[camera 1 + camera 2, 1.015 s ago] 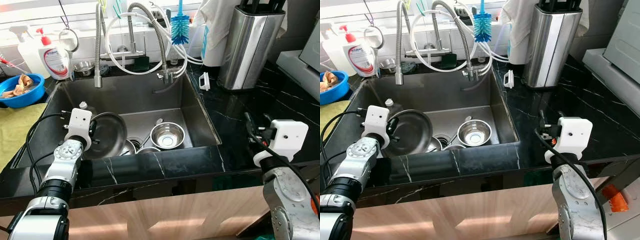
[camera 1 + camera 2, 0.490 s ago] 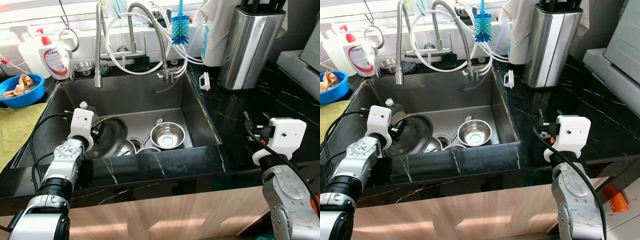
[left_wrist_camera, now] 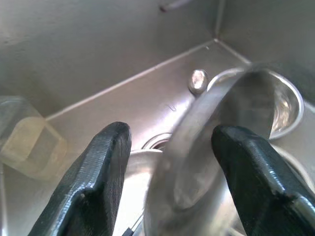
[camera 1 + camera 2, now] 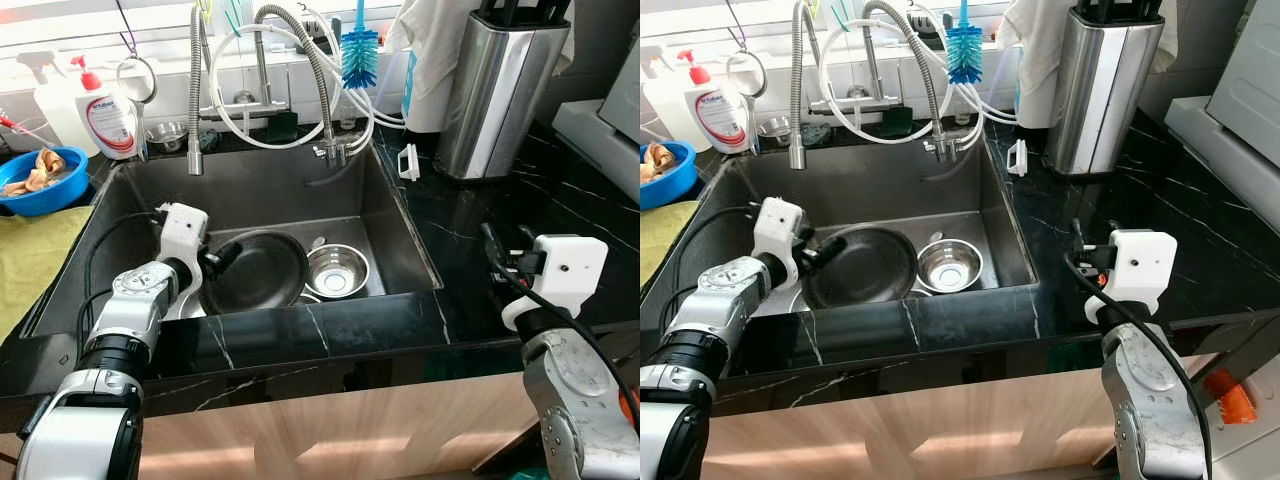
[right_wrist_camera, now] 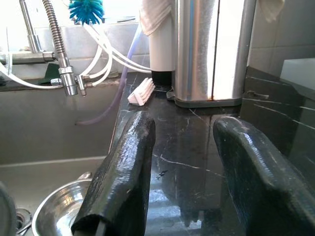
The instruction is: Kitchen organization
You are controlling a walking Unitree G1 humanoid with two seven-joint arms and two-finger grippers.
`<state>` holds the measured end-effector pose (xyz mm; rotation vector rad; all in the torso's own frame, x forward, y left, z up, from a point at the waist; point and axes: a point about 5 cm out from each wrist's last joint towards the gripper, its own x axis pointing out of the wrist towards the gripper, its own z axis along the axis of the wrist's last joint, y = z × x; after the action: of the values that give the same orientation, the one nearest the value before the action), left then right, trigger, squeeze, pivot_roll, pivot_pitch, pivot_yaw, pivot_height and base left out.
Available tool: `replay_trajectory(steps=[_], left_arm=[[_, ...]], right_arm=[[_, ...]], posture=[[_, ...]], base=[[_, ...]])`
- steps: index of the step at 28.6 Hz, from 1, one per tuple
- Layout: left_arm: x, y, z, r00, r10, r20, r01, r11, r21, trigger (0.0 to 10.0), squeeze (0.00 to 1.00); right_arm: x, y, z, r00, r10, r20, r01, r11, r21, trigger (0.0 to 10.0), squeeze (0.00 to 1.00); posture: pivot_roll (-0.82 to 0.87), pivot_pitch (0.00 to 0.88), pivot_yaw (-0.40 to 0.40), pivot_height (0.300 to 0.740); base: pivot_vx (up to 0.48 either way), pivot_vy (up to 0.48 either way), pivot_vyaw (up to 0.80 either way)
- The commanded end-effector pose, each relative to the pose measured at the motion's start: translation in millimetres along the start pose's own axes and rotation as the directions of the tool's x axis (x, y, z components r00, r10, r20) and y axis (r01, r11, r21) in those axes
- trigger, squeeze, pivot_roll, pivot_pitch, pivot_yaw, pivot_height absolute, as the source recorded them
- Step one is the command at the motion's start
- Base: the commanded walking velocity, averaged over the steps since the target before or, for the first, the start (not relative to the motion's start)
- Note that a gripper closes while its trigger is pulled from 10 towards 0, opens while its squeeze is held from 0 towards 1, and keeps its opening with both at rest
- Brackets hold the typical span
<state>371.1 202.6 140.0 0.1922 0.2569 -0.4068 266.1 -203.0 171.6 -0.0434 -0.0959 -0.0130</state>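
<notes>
A dark round pan [image 4: 255, 272] lies tilted in the sink [image 4: 300, 325], mouth up, over other dishes. My left gripper [image 4: 218, 262] is down in the sink at the pan's left edge. In the left wrist view its fingers [image 3: 106, 162] stand open with the pan's metal rim [image 3: 197, 137] running between them. A small steel bowl [image 4: 337, 272] sits just right of the pan, also seen as bowl [image 5: 59, 214]. My right gripper [image 4: 495, 245] hovers open over the black counter right of the sink, nothing between its fingers [image 5: 130, 162].
A steel knife block [image 4: 500, 90] stands at the back right. Faucet hoses [image 4: 197, 100] and a blue brush [image 4: 360, 50] hang over the sink's back. A soap bottle [image 4: 108, 115], a blue bowl [image 4: 40, 180] and a yellow cloth [image 4: 25, 260] are on the left.
The pan has gone from standing on edge at the sink's left to lying further right with its mouth up. My left gripper moved right and forward with it. The right arm barely moved.
</notes>
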Motion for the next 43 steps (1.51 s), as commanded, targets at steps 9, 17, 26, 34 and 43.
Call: replay_trajectory(steps=[9,17,26,34,43], left_arm=[[-3.7,8.8,5,0.999,-0.01,-0.047,0.012,0.999,0.035,10.0,0.0],[-14.5,15.2,32,0.961,0.131,0.242,-0.135,0.991,-0.002,10.0,0.0],[-50.5,19.3,23,0.872,0.278,0.403,-0.278,0.959,-0.06,10.0,0.0],[-71.4,26.5,31,0.722,0.486,0.492,-0.505,0.857,-0.105,10.0,0.0],[-62.1,4.6,34,0.736,0.436,0.518,-0.459,0.884,-0.092,10.0,0.0]], right_arm=[[1.5,6.4,-1,0.999,0.049,-0.019,-0.048,0.999,0.01,10.0,0.0],[0.1,1.8,10,0.997,-0.006,0.071,0.005,1.0,0.014,10.0,0.0],[-10.0,3.5,13,0.991,-0.039,0.13,0.035,0.999,0.031,10.0,0.0],[-10.1,3.1,12,0.987,-0.048,0.154,0.043,0.998,0.038,10.0,0.0],[-9.9,1.6,13,0.985,-0.054,0.164,0.05,0.998,0.027,10.0,0.0]], posture=[[-0.06,0.0,0.053,0.74],[-0.06,0.0,0.052,0.74],[-0.06,0.0,0.049,0.74],[-0.06,0.0,0.041,0.74],[-0.07,0.0,0.046,0.74]], base=[[0.0,0.0,0.0],[0.0,0.0,0.0],[0.0,0.0,0.0],[0.0,0.0,0.0],[0.0,0.0,0.11]])
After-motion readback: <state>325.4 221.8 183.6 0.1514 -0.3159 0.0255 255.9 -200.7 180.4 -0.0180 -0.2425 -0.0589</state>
